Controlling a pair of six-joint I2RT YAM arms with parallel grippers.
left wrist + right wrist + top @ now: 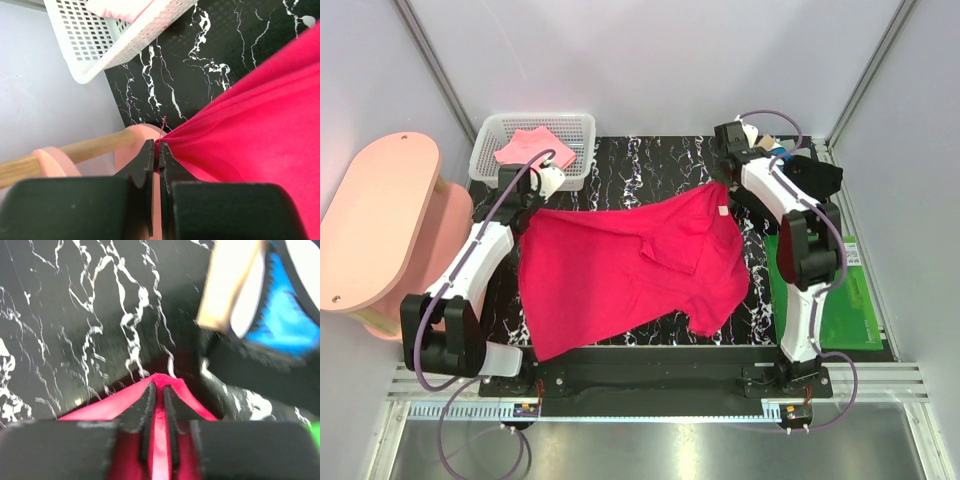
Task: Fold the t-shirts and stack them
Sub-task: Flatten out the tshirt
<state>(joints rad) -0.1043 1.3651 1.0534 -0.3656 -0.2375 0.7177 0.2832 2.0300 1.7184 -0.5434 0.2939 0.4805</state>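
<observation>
The white mesh basket [485, 152] sits at the far left corner of the black marbled worktop [650, 160]. A lighter pink t-shirt [528, 147] lies folded inside it.

Just in front of the basket's near wall, the left claw [157, 146] is pressed tight on an edge of the crimson t-shirt [620, 275]. The left wrist view shows its two fingers flat together, with a bunched point of red cloth pinched between them and creases fanning out from the pinch.

Well to the right of the basket, at about the same depth, the right claw [159, 386] is narrowed onto another edge of the same shirt, with a strip of red cloth caught between its fingers.

The crimson t-shirt stretches between the two claws and spreads out nearer than the basket and to its right, covering most of the middle of the worktop. A fold crosses its middle, and one sleeve sticks out on the side away from the basket. A small white tag [724, 210] shows close to the right claw.

Further right of the basket than the right claw rests a dark pile of mixed things, black on top with a bit of blue showing. The right wrist view of it is blurred. A green mat [832, 305] lies far right of the basket and nearer. A pink stool [375, 215] stands left of the basket, off the worktop.
</observation>
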